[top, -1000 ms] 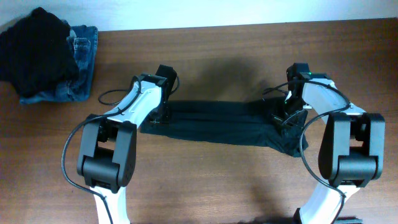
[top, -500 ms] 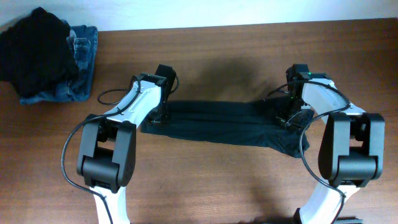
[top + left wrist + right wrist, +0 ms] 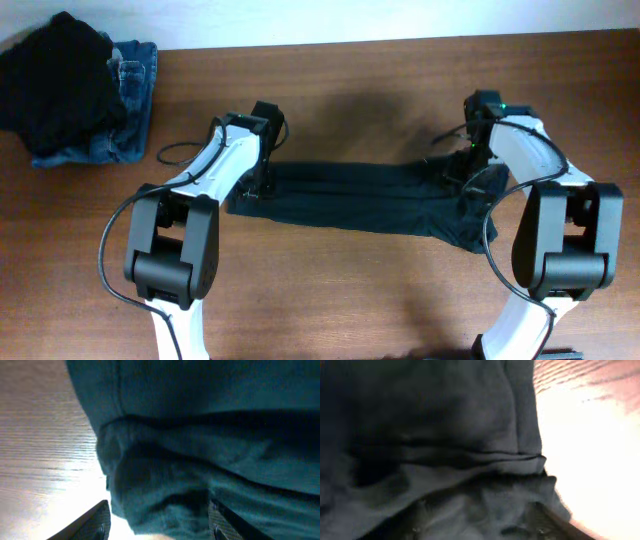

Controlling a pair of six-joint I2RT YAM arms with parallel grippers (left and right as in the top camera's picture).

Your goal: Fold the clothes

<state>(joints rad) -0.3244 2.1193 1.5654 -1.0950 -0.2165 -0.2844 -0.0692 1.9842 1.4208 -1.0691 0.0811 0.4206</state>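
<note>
On the brown wooden table (image 3: 350, 80), at its far left corner, a heap of black cloth (image 3: 55, 80) lies on top of a pair of blue denim jeans (image 3: 135, 75), covering the jeans' left part. Both are well apart from the arms.

The very dark, blackish-green short-sleeved T-shirt (image 3: 360, 200) lies at the middle of the table, gathered into a long narrow band that runs across between the two arms, its right end wider and more rumpled.

The left gripper (image 3: 260, 185) points down onto the band's left end. In the left wrist view its fingers (image 3: 95, 522) stand spread apart, with a bunched fold of the cloth lying between them and bare wood to the left of the fold.

The right gripper (image 3: 465, 180) is over the band's right end. In the right wrist view its fingers (image 3: 542, 525) are dim against the dark cloth but set wide apart, pinching nothing, with creased layers of the T-shirt under them and bright wood at the right edge
</note>
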